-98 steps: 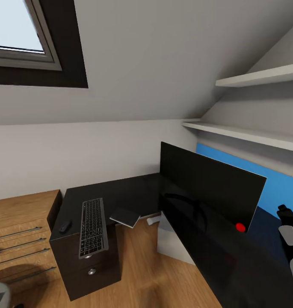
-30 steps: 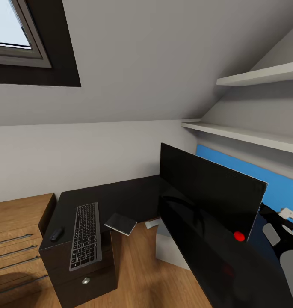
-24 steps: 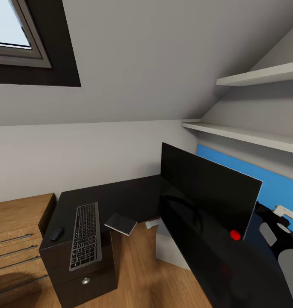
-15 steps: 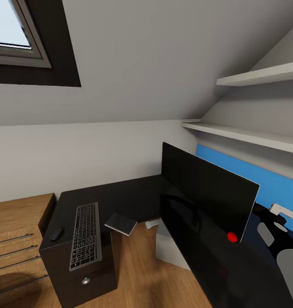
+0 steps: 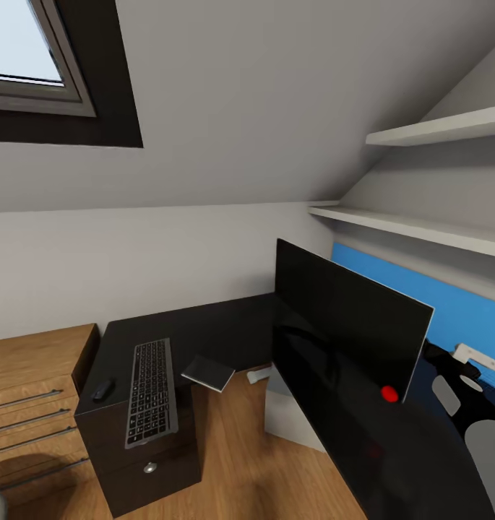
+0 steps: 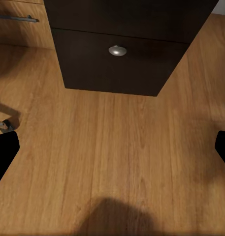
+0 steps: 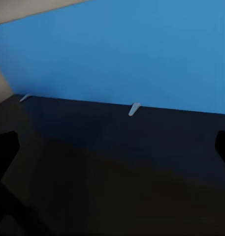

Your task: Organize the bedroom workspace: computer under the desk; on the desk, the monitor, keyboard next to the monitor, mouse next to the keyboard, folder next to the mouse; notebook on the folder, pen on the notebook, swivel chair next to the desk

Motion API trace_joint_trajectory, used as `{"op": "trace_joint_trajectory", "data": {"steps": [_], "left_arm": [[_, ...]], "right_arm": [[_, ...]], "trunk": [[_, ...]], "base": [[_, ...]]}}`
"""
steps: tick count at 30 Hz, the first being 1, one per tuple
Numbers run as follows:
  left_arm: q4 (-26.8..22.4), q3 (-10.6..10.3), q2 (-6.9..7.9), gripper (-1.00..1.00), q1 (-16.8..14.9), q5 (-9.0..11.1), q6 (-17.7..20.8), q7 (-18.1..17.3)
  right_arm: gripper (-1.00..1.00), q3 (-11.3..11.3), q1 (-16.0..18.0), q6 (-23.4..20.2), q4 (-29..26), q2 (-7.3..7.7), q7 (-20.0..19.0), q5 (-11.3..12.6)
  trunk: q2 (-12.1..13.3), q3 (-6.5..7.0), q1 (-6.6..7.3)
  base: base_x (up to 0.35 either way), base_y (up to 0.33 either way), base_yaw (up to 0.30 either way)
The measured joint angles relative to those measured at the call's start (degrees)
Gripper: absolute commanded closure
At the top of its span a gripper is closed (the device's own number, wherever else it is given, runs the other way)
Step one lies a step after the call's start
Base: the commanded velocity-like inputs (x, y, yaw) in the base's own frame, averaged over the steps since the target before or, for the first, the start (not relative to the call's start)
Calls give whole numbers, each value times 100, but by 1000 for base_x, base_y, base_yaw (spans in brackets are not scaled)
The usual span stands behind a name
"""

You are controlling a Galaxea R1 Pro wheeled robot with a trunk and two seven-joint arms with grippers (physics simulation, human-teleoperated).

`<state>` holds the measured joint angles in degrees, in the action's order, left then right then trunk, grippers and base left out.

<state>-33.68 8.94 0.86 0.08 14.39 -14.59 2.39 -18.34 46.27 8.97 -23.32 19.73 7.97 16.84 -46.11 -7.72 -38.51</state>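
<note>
The wide black monitor [image 5: 348, 328] stands on the glossy black desk [image 5: 204, 328], red dot at its near lower corner. On the desk's left wing lie the keyboard [image 5: 149, 392] and, left of it, the mouse [image 5: 102, 390]. The grey notebook [image 5: 209, 373] overhangs the desk's inner edge. Under the desk stands the pale computer [image 5: 294, 419]. My right arm [image 5: 453, 393] reaches behind the monitor's near end. My right gripper [image 7: 112, 147] is open over the desk top, facing the blue wall panel. My left gripper [image 6: 112, 147] is open above the floor. The folder is out of view; part of the swivel chair shows at the left edge.
A light wooden drawer chest [image 5: 30, 390] stands left of the desk. The desk's black drawer unit [image 6: 119, 64] with its round knob faces my left gripper across wooden floor [image 6: 112, 162]. Two white shelves [image 5: 420, 224] and a sloped ceiling hang over the desk's right side.
The monitor's near end has swung a little to the left while my right arm moved in behind it. The head view has shifted slightly to the left.
</note>
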Motion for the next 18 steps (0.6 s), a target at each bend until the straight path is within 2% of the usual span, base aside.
{"op": "trace_joint_trajectory", "data": {"steps": [2, 5, 6, 7, 9, 18], "left_arm": [[0, 0, 0, -100, 0, 1, 0, 0], [0, 0, 0, -100, 0, 0, 0, 0], [0, 0, 0, -100, 0, 0, 0, 0], [0, 0, 0, -100, 0, 0, 0, 0], [0, 0, 0, -100, 0, 1, 0, 0], [0, 0, 0, -100, 0, 3, 0, 0]], "right_arm": [[-100, 20, 0, 0, 11, -50, -4, -8], [-100, 319, 0, 0, 22, -128, -19, -81], [-100, 531, 0, 0, 24, -145, -22, -105], [-100, 648, 0, 0, 25, -154, -24, -112], [-100, 774, 0, 1, 26, -174, -25, -121], [-100, 879, 0, 1, 26, -231, -26, -148]], "trunk": [[0, 0, 0], [0, 0, 0], [0, 0, 0], [0, 0, 0], [0, 0, 0], [0, 0, 0]], "base": [[-8, 3, 0], [-2, 1, 0], [0, 0, 0], [0, 0, 0], [0, 0, 0], [0, 0, 0]]}}
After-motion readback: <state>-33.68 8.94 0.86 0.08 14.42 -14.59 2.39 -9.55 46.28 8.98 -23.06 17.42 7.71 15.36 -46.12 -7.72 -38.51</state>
